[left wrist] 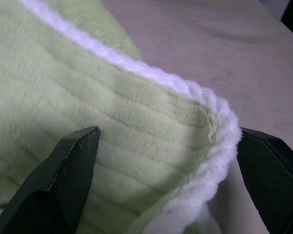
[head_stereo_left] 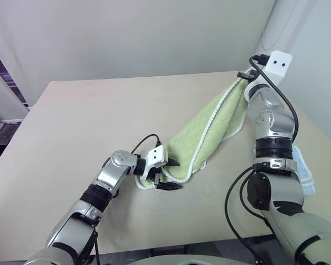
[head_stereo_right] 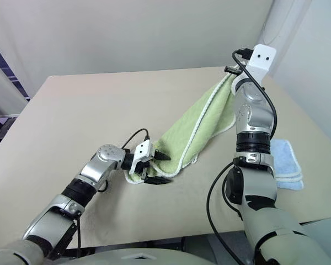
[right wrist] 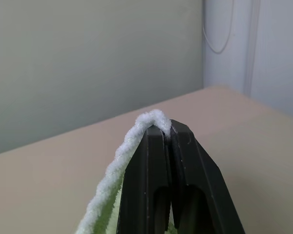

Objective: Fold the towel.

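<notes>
The light green towel point(head_stereo_left: 209, 132) with white corded edging hangs in a slant from the upper right down to the tan table point(head_stereo_left: 88, 121). My right gripper point(right wrist: 167, 130) is shut on the towel's upper corner, high above the table's far right; the white edging pokes out between its fingertips. The towel's lower end rests on the table near the front. My left gripper point(head_stereo_left: 171, 174) stands open around that lower corner point(left wrist: 205, 126), one black finger point(left wrist: 63, 175) on each side of the cloth.
A small light blue folded towel point(head_stereo_right: 287, 163) lies on the table at the right, beside my right arm. A white wall and a pale column stand behind the table. The table's left and far parts are bare.
</notes>
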`<action>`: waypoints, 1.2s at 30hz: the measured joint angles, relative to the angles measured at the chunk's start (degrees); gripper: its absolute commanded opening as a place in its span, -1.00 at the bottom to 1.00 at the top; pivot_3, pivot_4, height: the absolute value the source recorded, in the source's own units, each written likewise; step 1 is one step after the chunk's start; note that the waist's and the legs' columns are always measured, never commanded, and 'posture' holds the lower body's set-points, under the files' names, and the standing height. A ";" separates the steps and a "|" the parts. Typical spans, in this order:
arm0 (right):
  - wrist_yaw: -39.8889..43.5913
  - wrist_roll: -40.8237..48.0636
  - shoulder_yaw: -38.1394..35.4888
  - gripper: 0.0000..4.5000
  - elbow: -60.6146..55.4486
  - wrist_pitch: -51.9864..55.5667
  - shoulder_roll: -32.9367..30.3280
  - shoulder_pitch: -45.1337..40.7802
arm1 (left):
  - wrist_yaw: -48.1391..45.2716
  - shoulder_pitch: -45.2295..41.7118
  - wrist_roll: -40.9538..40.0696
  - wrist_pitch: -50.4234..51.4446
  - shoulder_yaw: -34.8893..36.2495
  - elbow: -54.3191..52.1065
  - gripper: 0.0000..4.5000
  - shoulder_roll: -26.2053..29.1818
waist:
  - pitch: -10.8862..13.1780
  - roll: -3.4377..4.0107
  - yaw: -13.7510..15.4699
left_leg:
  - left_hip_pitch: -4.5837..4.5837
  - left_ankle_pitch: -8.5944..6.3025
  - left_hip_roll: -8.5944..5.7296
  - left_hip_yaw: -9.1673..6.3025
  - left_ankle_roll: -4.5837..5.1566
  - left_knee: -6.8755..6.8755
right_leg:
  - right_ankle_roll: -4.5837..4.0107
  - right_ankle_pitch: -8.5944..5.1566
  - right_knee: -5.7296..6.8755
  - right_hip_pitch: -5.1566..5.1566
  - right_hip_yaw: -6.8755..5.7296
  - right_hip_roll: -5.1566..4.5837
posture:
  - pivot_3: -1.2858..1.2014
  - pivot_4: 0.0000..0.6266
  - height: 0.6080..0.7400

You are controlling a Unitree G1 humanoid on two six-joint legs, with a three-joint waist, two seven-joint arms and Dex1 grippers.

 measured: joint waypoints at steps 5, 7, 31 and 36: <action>-0.47 -0.01 0.41 -0.98 0.45 -0.79 0.88 -0.11 | -1.74 -1.11 1.38 -3.51 -0.38 3.36 1.00 -2.03 | -0.01 0.02 0.02 | 0.00 0.00 0.00 -0.01 0.00 0.00 | 0.00 0.00 0.01 0.01 0.00 0.00 | 0.03 -1.00 1.00; -0.59 -0.01 0.51 -0.98 0.45 -0.91 1.19 -0.11 | -1.95 -1.12 1.43 -3.66 -0.38 3.45 1.00 -2.75 | -0.01 0.02 0.04 | 0.00 0.00 0.00 -0.01 0.00 0.01 | 0.01 0.00 0.01 0.01 0.00 -0.01 | 0.03 -1.00 1.00; -1.04 -0.13 0.62 -1.00 0.25 -0.90 1.22 0.04 | -4.26 -1.28 -1.80 3.16 1.55 -1.20 -0.98 -4.79 | -0.02 0.03 -0.11 | 0.00 0.00 0.00 -0.02 0.01 0.01 | 0.01 0.00 0.03 0.00 0.00 0.01 | 0.03 -1.00 1.00; -1.04 -0.12 0.63 -1.00 0.25 -0.90 1.21 0.17 | -4.61 -1.00 -2.67 5.70 2.12 -3.60 -0.98 -2.27 | -0.02 0.03 -0.22 | 0.00 0.00 0.01 -0.02 0.01 0.01 | 0.01 0.01 0.04 0.00 0.00 0.01 | 0.03 -1.00 1.00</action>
